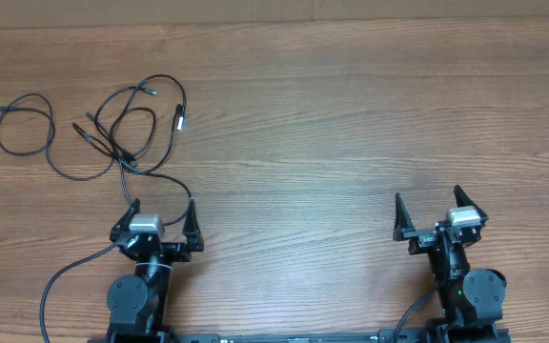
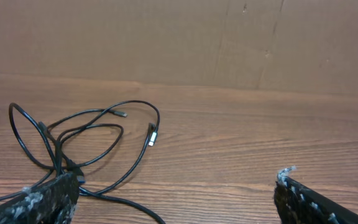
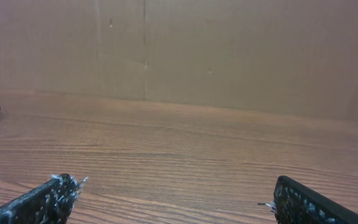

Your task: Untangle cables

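Left claw [image 1: 163, 205]: near-left above the wood-grain surface [image 1: 332, 143], fingers spread wide, nothing between them; the wrist view [image 2: 178, 176] shows both fingertips well above the wood.
Right claw [image 1: 428, 195]: near-right, well apart from the cords, also wide and empty; only bare wood lies ahead of it [image 3: 174, 182].
Trailing strand [image 1: 165, 178]: one black cord runs from the tangle towards the near side and passes beneath the left claw.
Cables [image 1: 122, 155]: just beyond the left claw, flat on the surface in loose overlapping loops that cross at one tight spot [image 2: 58, 149].
Silvery plug [image 1: 180, 119]: at the tangle's right side [image 2: 152, 138].
Cord end [image 1: 4, 110]: far left, on a separate open loop.
Cardboard wall [image 2: 166, 37]: brown, upright along the far edge.
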You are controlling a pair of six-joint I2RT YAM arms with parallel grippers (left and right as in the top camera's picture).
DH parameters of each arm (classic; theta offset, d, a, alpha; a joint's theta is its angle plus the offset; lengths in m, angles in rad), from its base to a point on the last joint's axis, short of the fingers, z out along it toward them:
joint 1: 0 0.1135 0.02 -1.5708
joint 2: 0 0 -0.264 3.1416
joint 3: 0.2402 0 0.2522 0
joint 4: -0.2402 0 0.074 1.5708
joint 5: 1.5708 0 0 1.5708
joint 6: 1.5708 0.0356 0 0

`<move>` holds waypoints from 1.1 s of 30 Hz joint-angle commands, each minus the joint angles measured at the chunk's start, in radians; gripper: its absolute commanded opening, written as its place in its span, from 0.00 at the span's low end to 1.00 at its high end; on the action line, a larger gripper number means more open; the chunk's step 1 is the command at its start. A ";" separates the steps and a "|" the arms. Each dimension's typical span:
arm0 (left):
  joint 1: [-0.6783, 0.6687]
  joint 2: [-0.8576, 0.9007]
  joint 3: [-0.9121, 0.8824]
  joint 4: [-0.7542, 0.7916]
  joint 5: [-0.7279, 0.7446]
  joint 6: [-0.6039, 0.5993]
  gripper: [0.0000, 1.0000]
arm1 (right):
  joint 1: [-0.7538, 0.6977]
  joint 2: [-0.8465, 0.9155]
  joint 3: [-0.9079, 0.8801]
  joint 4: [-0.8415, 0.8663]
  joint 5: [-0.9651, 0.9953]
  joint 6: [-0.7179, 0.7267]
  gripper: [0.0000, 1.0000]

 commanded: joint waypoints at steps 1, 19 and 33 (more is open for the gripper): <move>0.005 -0.010 -0.003 0.001 0.009 0.011 1.00 | -0.008 -0.009 -0.011 0.005 -0.006 -0.008 1.00; 0.005 -0.010 -0.003 0.000 0.009 0.011 1.00 | -0.055 -0.008 -0.010 0.005 -0.006 -0.008 1.00; 0.005 -0.010 -0.003 0.001 0.009 0.011 1.00 | -0.055 -0.008 -0.010 0.006 -0.006 -0.008 1.00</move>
